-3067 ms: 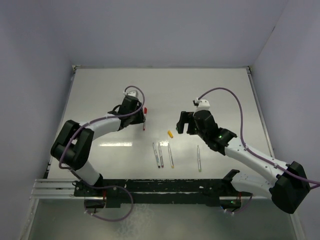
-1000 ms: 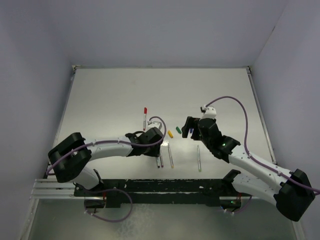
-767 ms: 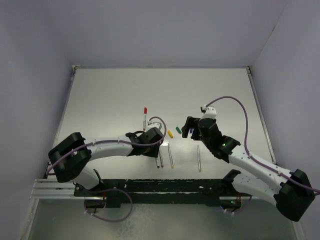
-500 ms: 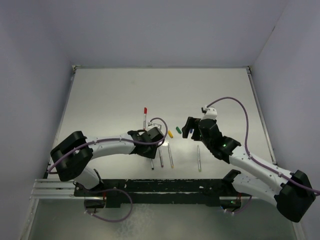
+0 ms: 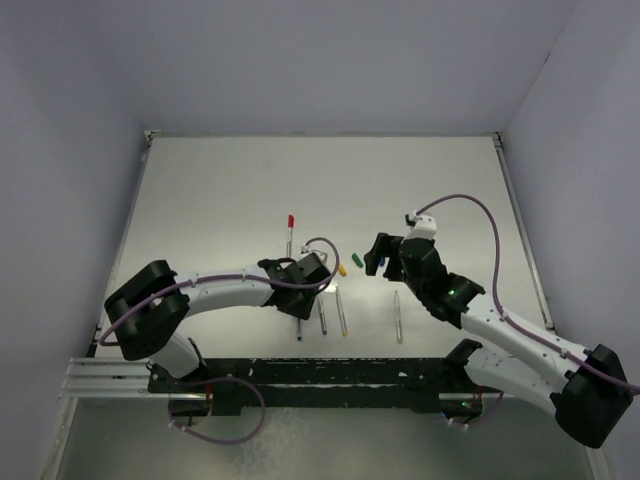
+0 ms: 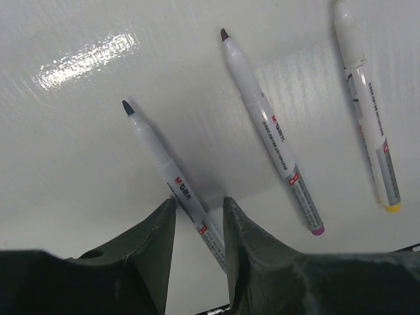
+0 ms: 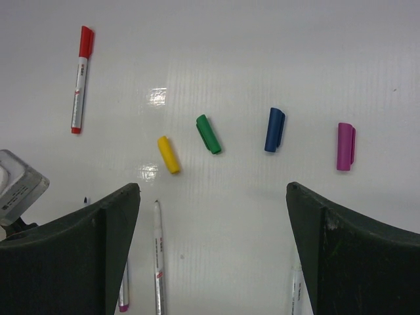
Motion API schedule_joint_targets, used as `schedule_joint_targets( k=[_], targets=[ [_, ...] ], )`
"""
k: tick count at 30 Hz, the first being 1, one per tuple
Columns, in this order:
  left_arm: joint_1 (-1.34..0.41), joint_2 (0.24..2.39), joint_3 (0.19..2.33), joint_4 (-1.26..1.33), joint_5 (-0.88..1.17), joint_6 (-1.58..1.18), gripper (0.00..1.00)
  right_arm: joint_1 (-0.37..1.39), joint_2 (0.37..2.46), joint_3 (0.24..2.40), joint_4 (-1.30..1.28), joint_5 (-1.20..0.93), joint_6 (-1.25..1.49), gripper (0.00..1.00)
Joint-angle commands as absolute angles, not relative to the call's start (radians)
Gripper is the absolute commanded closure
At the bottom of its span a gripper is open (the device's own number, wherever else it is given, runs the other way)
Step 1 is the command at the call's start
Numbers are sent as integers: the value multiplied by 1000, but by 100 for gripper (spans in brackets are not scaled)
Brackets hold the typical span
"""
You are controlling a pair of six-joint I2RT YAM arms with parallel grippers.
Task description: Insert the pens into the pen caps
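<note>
**A:** What did the left fingers [image 6: 141, 256] have?

**B:** They stood narrow at the bottom of the left wrist view, one on each side of the dark-tipped pen [image 6: 157, 154]. Its barrel ran down between them, with the tip towards the upper left. I could not tell whether they actually pinched it.

**A:** Any writing?

**B:** A small mark on that barrel looked like "M&G", and the finer print below it was too small to read. The purple-ended pen [image 6: 269, 125] in mid-frame carried the same print. The yellow-ended pen [image 6: 364, 108] at the right had a line of tiny characters. None of this was legible in the top view.

**A:** And the right fingers [image 7: 85, 256]?

**B:** They were wide apart and held nothing, sitting in the lower corners of the right wrist view. Above them on the desk [image 7: 262, 59] lay a loose row, left to right: yellow cap [image 7: 168, 154], green cap [image 7: 209, 134], blue cap [image 7: 275, 129], purple cap [image 7: 345, 146]. None of them touched.

**A:** Did the top view show all four?

**B:** No, the purple one could not be made out there beside the right arm. That view did show a fourth pen [image 5: 397, 316] lying alone, lower right of centre and apart from the others.

**A:** The red one?

**B:** The red-capped pen [image 7: 79, 82] lay in the upper left of the right wrist view with its cap at the top end.
</note>
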State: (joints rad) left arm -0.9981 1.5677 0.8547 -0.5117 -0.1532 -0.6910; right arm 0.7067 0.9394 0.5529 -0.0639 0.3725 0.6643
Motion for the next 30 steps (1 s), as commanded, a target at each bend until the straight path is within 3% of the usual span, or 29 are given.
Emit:
schedule_joint_targets(
  k=[1,20,30],
  targets=[
    [-1005,1551,831,-564,-102,-683,62,707,915,556,-53,380,677,6],
    [-1005,1571,770,-555,-156,-767,64,708,923,565,-58,377,676,6],
    [-1006,1645,775,-566,-167,-779,91,708,912,555,-63,382,686,6]
  ],
)
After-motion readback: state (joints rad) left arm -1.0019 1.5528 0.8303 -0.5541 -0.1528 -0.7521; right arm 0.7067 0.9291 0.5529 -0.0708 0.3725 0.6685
